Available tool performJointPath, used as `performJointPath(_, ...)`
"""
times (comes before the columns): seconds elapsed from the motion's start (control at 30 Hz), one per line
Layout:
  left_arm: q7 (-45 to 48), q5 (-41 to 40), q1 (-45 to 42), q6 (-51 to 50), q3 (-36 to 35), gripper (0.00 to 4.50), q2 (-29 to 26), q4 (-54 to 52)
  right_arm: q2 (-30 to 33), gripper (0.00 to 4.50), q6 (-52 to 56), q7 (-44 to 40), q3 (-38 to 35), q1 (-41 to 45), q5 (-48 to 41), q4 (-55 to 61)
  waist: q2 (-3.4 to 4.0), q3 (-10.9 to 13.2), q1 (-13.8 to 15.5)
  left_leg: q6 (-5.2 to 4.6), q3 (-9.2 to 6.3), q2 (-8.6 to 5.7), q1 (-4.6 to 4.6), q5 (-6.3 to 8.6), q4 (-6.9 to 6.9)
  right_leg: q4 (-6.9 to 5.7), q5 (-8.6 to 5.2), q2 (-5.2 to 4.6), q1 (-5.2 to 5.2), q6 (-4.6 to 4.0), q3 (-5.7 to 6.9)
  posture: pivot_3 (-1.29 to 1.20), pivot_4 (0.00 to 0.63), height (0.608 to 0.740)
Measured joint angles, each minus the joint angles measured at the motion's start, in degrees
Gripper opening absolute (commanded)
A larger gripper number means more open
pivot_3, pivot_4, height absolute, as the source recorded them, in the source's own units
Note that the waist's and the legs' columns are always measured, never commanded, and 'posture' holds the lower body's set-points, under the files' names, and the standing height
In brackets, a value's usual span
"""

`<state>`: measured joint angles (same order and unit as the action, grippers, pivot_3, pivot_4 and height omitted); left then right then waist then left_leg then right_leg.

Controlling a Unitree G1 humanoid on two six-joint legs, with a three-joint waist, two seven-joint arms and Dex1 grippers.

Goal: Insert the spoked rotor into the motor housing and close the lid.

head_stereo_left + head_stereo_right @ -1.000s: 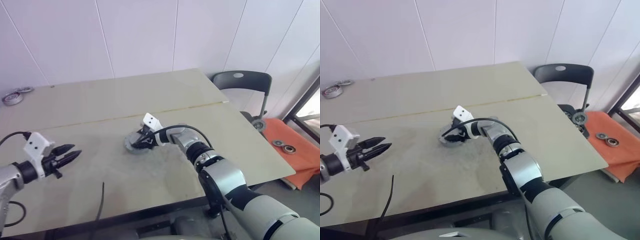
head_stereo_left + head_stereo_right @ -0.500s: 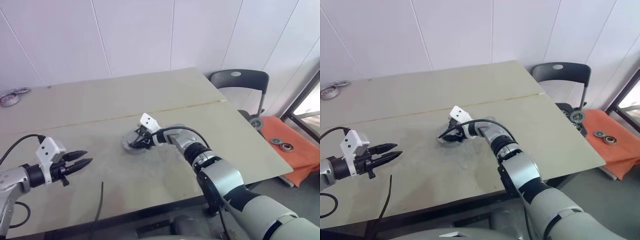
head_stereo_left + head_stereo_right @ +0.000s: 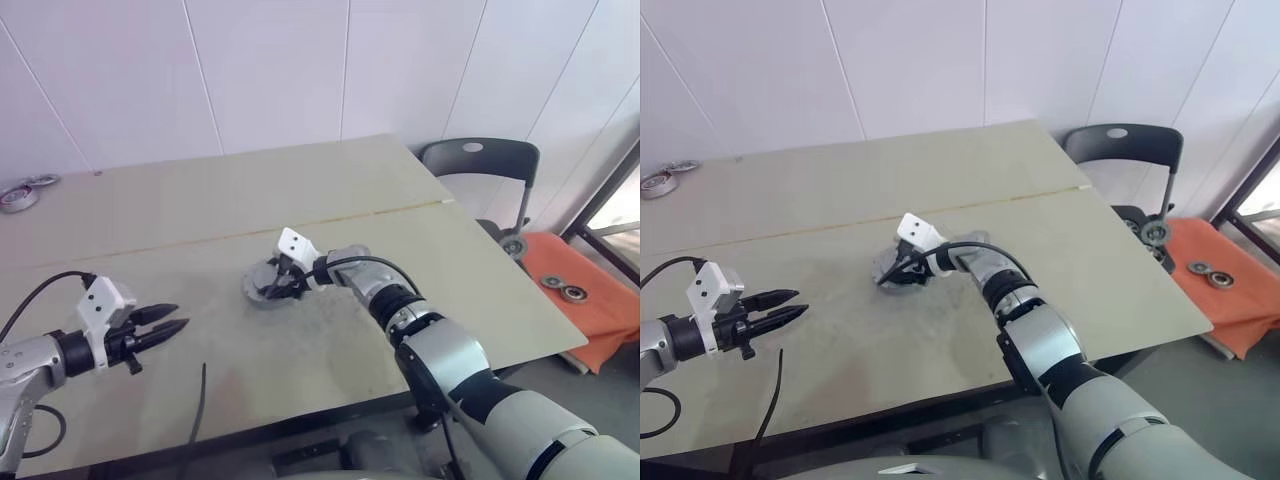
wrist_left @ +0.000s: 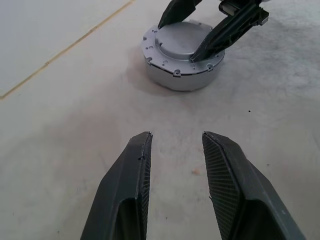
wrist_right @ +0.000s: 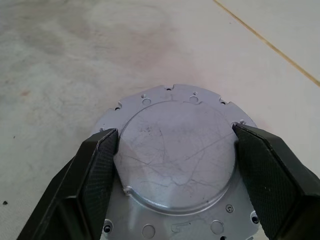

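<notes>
White wall panels back a pale beige table (image 3: 400, 240) with a thin seam line running across it, and I use that seam as my landmark. Just on my side of the seam, near the middle of the table, sits the motor housing (image 4: 182, 55), which from here looks like a round silvery puck with a flat raised lid (image 5: 177, 155) on top and small screw holes around its flange; I cannot see any windings or the spoked rotor from these angles. My right gripper (image 5: 175, 150) is down over the housing with its two black fingers (image 5: 95, 170) spread wide, one at each side of the raised disc; the tips sit right at the disc's edge, but I cannot tell whether they press on it or merely flank it. From the left wrist camera those same fingers reach down onto the top of the puck from beyond it. My left gripper (image 3: 165, 322) hovers above the tabletop well on the near side of the seam, far off to the left of the housing and pointing toward it, its fingers (image 4: 127, 185) parted with a modest gap and nothing between them. A loose black cable (image 3: 198, 400) sticks up in front of the table's front edge. Beyond the seam, at the far left corner, a metal ring (image 3: 20, 197) rests. Past the table's right end stand a dark chair (image 3: 480, 165) and an orange surface (image 3: 590, 300) carrying small round parts.
</notes>
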<state>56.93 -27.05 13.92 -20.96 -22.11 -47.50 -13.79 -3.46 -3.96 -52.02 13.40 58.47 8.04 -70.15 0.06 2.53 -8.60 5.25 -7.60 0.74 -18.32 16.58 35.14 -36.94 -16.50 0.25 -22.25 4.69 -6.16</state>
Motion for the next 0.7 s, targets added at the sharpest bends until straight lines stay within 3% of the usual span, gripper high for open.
performJointPath(0.43, -1.9, -0.2, 1.0, 0.0, -0.2, 1.7, 1.5, -0.7, 0.8, 3.27, -1.0, -0.7, 1.2, 0.4, 0.7, 0.2, 0.03, 0.0, 0.6, 0.0, 0.0, -0.02, 0.01, 0.0, 0.01, 0.02, 0.0, -0.01, 0.01, 0.0, 0.0, 0.0, 0.0, 0.74)
performJointPath(0.7, -2.3, -0.6, 0.9, 0.0, -0.2, 1.7, 1.6, -1.0, 2.7, 3.27, 1.0, -6.2, 1.0, 1.3, 0.6, 0.2, 0.05, 0.0, 1.8, 0.0, 0.0, -0.05, -0.11, 0.01, -0.05, 0.34, 0.0, -0.05, 0.03, 0.01, 0.02, 0.0, 0.0, 0.74)
